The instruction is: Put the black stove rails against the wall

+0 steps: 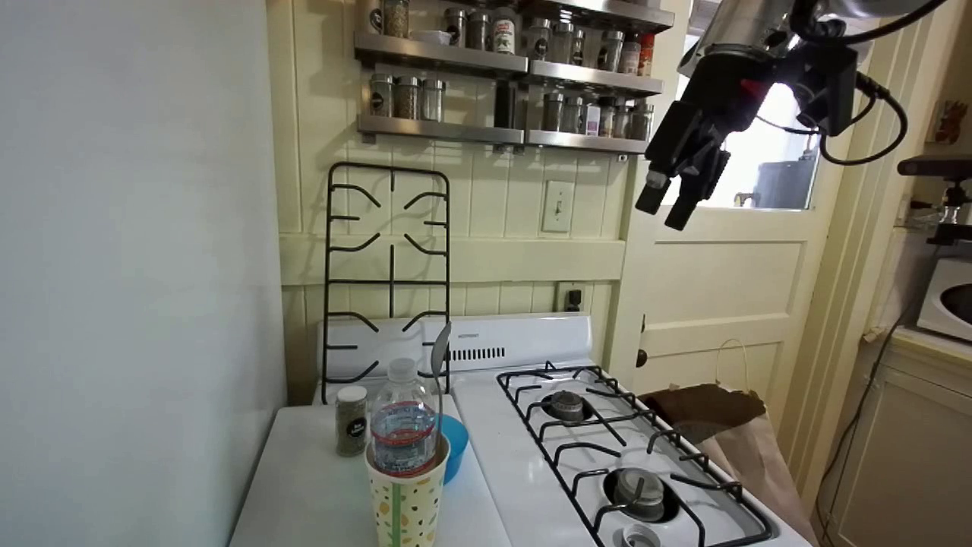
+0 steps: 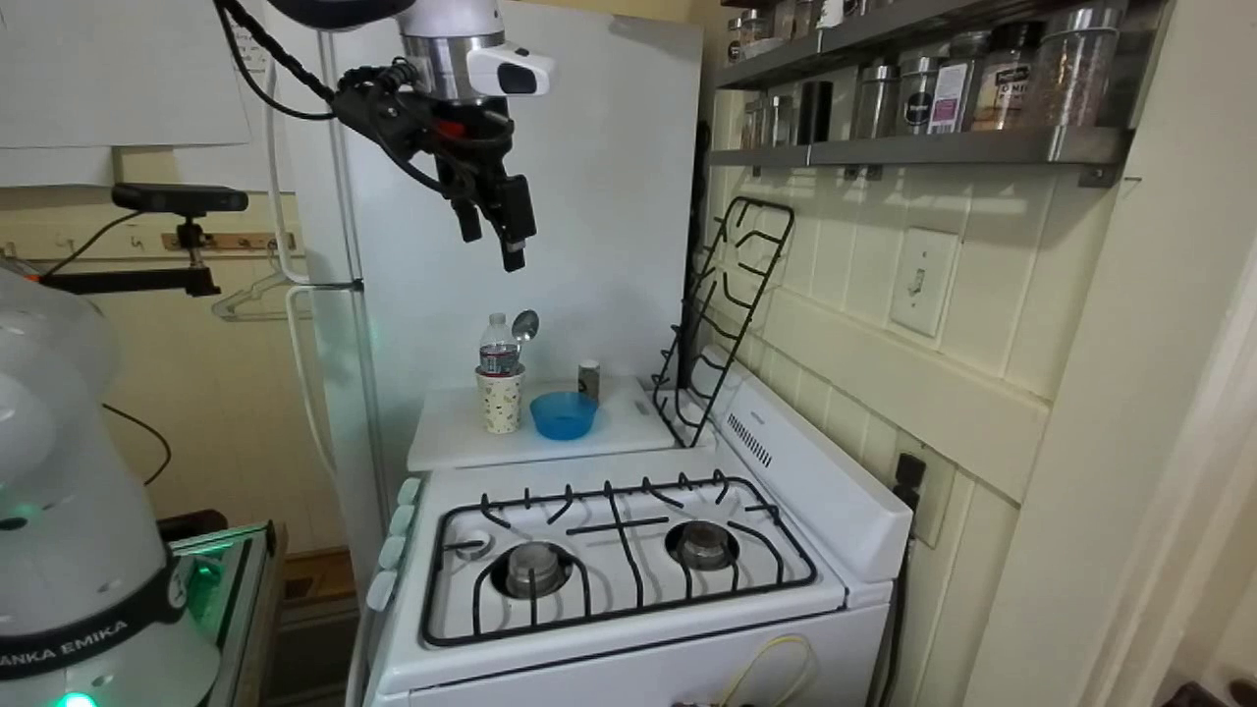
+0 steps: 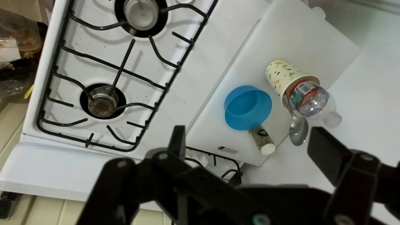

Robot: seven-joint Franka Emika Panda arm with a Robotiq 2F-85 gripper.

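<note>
Gripper [image 3: 252, 147], wrist view: jaws wide apart. Patterned cup [image 3: 282, 76] holding bottle [image 3: 309, 98] and spoon [image 3: 299, 129]. Blue bowl [image 3: 250, 117]. White stovetop [image 3: 187, 93], one black stove rail [image 3: 120, 68] lying flat on it. Both exterior views: second rail [image 1: 392, 282], stood on end, leaning against the cream-yellow wall [image 1: 493, 258].

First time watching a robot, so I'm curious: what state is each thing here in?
Claw: open, gripping nothing.
Propped black rail: on end, tilted toward the wall.
Other black rail: flat over the burners.
Burners: no flame showing.
Patterned cup: upright, holding bottle and spoon.
Bottle: upright in the cup.
Spoon: handle down.
Blue bowl: upright, looks empty.
White-lidded jar: upright, closed.
Light switch: setting unclear.
</note>
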